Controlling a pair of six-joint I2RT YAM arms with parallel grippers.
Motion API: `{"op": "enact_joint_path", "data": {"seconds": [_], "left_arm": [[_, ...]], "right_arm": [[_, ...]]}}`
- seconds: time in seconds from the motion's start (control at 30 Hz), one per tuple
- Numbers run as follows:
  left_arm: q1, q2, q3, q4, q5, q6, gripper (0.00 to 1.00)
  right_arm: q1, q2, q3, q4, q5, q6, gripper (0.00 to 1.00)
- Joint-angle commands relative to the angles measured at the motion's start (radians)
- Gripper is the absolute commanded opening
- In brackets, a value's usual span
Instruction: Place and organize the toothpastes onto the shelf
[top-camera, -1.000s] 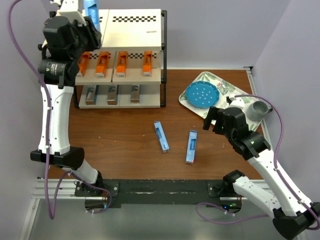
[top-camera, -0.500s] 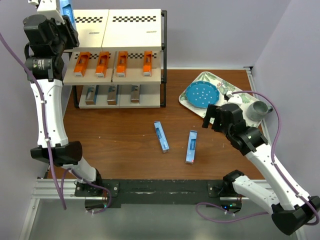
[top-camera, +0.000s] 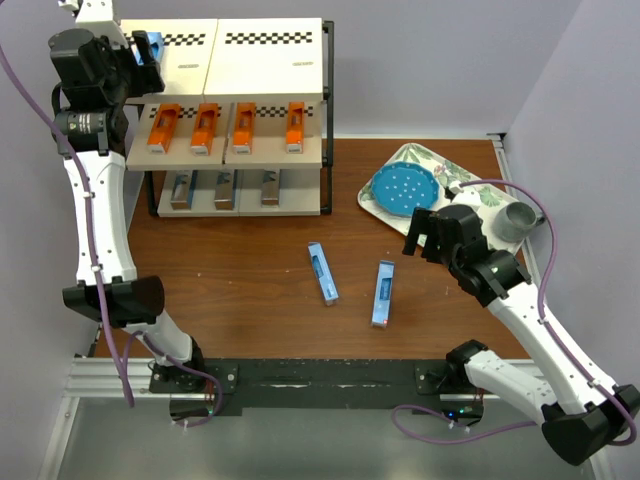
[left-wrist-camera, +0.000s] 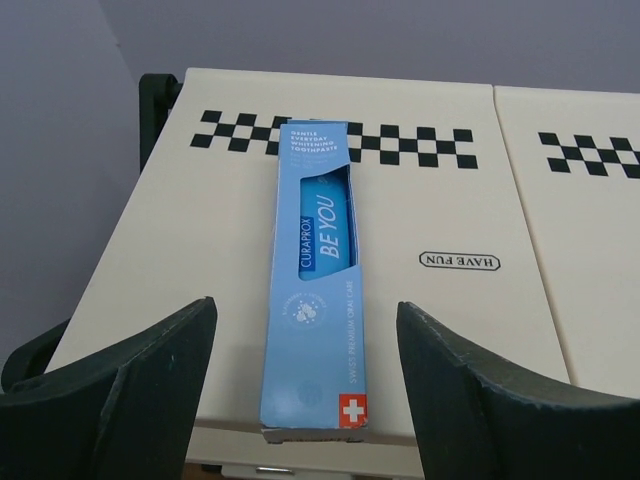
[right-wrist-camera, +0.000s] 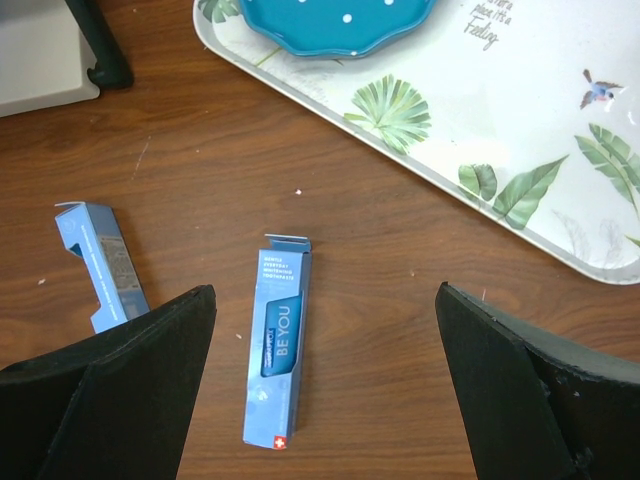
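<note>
The brown table (top-camera: 250, 270) carries the three-tier shelf (top-camera: 270, 75) at its far left and a floral tray (top-camera: 470, 190) at the right, the tray holding a blue plate (top-camera: 405, 190) and a grey cup (top-camera: 518, 218) that have no part in the job. The shelf looks sorted by colour. Four orange cartons (top-camera: 165, 128) lie side by side on the middle board and three silver-grey cartons (top-camera: 183, 188) on the bottom one, all pointing front to back. The top board appears to be kept for blue. One light-blue carton (left-wrist-camera: 315, 290) lies flat there in the same direction, near the left edge, which leaves room for more beside it. The left pincer (left-wrist-camera: 303, 320) is released, its fingers spread on either side of that carton and touching neither side, so the board alone bears it. Two loose blue cartons (top-camera: 322, 273) (top-camera: 383, 293) lie on the table, well apart from the shelf. The right pincer (right-wrist-camera: 322, 290) hangs over them spread wide and empty, probably poised to fetch the nearer one.
</note>
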Motion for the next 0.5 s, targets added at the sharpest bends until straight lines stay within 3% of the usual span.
{"op": "enact_joint_path", "data": {"seconds": [0.0, 0.23, 0.47], "left_arm": [[0.007, -0.115, -0.064, 0.085, -0.021, -0.019, 0.78], [0.006, -0.203, -0.250, 0.149, 0.004, -0.044, 0.76], [0.006, -0.211, -0.314, 0.177, -0.008, -0.025, 0.69]], "right_arm": [[0.004, 0.005, 0.015, 0.032, 0.012, -0.005, 0.96], [0.004, 0.014, -0.003, 0.062, 0.008, -0.008, 0.96], [0.004, 0.013, -0.019, 0.078, 0.012, -0.027, 0.96]]}}
